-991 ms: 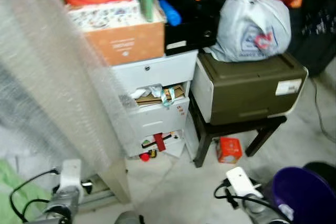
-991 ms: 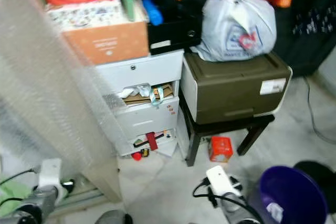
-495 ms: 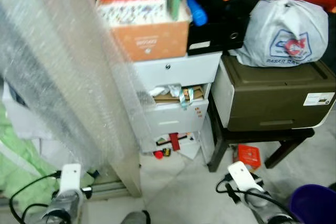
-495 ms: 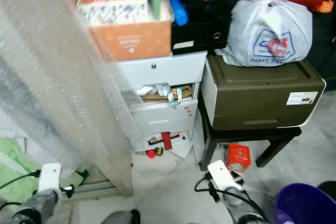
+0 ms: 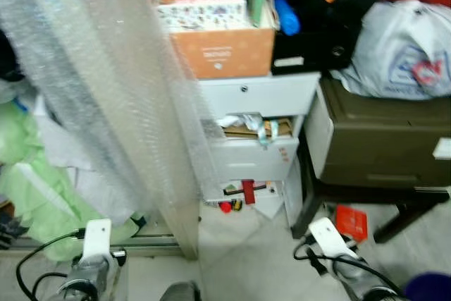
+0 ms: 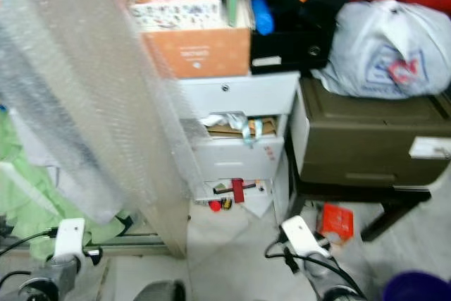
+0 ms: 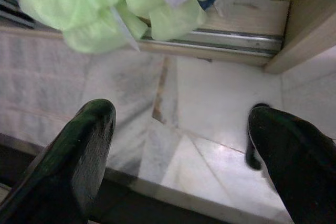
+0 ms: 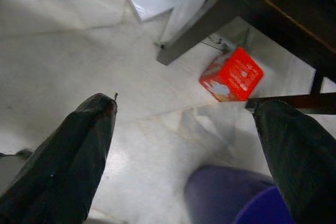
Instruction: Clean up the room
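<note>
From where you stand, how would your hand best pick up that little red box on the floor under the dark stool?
Probably across its two flat opposite sides, coming from the open floor in front. The red box lies flat beside the stool leg, so the stool blocks a reach from above. The right hand is open and nearest.

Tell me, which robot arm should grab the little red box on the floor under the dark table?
Probably the right. The red box lies on the robot's right, just ahead of the open right gripper; the left gripper faces green cloth.
</note>
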Available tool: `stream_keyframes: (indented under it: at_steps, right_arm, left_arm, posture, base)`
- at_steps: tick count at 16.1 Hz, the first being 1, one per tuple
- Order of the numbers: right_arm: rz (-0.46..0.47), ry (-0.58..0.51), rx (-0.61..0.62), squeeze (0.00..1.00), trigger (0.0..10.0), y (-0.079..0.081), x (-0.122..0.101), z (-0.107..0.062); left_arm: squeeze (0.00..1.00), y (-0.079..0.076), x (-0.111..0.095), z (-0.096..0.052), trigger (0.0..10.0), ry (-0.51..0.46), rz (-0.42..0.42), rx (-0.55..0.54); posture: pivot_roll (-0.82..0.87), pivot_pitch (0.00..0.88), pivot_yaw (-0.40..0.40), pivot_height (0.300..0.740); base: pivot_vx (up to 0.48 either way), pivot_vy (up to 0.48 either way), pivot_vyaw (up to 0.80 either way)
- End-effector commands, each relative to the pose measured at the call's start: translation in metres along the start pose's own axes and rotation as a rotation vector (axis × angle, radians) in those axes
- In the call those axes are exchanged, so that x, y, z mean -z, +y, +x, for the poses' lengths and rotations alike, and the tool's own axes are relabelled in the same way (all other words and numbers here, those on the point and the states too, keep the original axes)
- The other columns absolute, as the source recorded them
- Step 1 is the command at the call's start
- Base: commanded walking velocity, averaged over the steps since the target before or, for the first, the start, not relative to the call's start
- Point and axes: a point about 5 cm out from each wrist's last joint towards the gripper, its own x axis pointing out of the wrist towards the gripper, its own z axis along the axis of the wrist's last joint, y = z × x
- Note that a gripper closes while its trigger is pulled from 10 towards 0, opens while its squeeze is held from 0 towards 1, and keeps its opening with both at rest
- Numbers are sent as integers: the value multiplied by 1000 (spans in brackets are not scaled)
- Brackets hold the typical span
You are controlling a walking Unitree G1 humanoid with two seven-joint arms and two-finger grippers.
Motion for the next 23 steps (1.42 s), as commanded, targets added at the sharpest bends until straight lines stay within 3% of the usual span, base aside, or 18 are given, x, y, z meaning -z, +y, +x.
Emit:
stream_keyframes:
  at_steps: [1,23]
  right_arm:
    - [16,-15,-14,0,10000,3,-9,2]
    - [-1,-4,-22,0,10000,4,-7,2]
  left_arm:
    - [0,4,-2,0,10000,-4,-5,-6]
    - [0,3,-2,0,10000,-3,20,-1]
  posture:
    - [-16,3,21,740]
    - [-15,1,21,740]
  base:
    - [0,0,0]
    - [0,443,0]
